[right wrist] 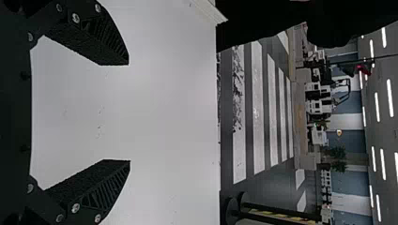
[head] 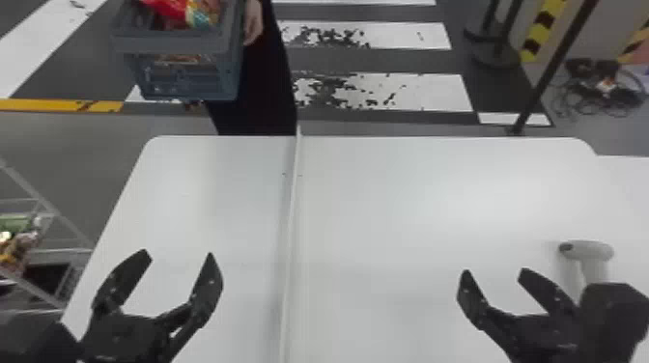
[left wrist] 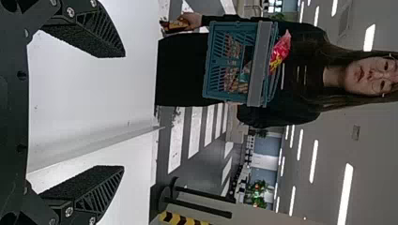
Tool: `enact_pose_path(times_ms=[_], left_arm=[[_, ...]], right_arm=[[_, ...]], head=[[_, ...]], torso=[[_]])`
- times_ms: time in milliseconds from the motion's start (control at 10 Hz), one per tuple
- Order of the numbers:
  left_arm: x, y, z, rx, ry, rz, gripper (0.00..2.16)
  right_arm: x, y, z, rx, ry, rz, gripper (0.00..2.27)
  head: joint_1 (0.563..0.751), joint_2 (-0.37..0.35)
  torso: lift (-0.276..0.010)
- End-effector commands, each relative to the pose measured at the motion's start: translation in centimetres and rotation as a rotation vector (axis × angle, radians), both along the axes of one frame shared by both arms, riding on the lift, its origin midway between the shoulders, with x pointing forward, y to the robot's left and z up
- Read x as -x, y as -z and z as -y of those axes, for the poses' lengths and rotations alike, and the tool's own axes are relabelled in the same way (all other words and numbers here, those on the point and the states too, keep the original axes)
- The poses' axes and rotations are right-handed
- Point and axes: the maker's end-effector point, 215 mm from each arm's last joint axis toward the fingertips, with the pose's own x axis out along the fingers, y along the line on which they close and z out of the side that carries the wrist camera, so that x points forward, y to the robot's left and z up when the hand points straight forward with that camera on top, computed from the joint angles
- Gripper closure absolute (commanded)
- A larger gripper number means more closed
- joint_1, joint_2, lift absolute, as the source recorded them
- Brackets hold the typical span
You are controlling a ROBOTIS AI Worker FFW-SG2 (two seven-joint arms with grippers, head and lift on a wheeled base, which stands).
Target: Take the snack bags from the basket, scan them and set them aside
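Observation:
In the head view my left gripper (head: 178,256) is over the near left of the white table, open and holding nothing; its fingers part around bare air in the left wrist view too, gripper (left wrist: 123,111). My right gripper (head: 492,272), also open, is at the near right, and the right wrist view has this gripper (right wrist: 128,112) with nothing between its fingers. Beyond the table's far left edge a person holds the blue-grey basket (head: 178,43). Snack bags (head: 169,10) lie in it, a red one on top. A white scanner (head: 586,251) stands on the table's right side, just beyond my right gripper.
A thin raised strip (head: 291,217) runs from front to back across the white table (head: 410,202). At the left edge is a wire rack (head: 43,251) with packaged goods. Past the far right edge stand a dark post (head: 550,72) and cables on the floor.

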Motion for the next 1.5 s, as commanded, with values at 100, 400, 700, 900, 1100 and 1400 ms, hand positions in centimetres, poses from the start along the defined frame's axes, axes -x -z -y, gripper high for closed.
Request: enact_pose_path(times_ms=[100,400,700,900,1100,1400], left_arm=[[0.0,-0.1,0.1,-0.001,0.004,0.003,0.15],[0.0,0.0,0.1,-0.002,0.007,0.002,0.15],[-0.1,-0.1,0.5,0.000,0.013,0.006,0.15],[-0.1,-0.3,0.5,0.001,0.014,0.010,0.15],[-0.3,-1.7,0.5,-0.001,0.015,0.034,0.15],[-0.4,-3.1,0.3,-0.005,0.006,0.053,0.14]], right_arm=[[-1.0,-2.3,0.1,-0.051,0.021,0.076,0.19],[-2.4,-7.3,1.1,-0.124,0.080,0.266,0.18],[-2.3,-7.1,1.2,-0.122,0.081,0.260,0.19],[-2.2,-6.8,1.2,-0.121,0.078,0.251,0.19],[-2.2,-6.6,1.2,-0.118,0.077,0.244,0.19],[-2.0,-5.8,1.2,-0.100,0.069,0.213,0.15]], head=[[0.695,0.027],[0.695,0.018],[0.695,0.000],[0.695,-0.002],[0.695,-0.002],[0.695,0.000]], torso=[[-0.075],[-0.075],[-0.075],[-0.075],[-0.075],[-0.075]])
